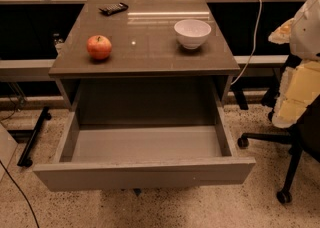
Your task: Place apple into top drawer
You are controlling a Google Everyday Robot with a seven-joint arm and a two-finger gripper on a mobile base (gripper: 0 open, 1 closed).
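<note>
Plainly, the apple (99, 47) sits on the worktop (150, 52) near its front left corner, well apart from the white bowl (192, 33) by the right edge. The top drawer (145, 173) below the front edge stands pulled open. The gripper is partly in view at the right edge of the picture, and it is open.

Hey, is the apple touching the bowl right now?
Apart. The camera view shows a wide stretch of bare cabinet top between the apple and the bowl. The gripper is partly in view.
</note>
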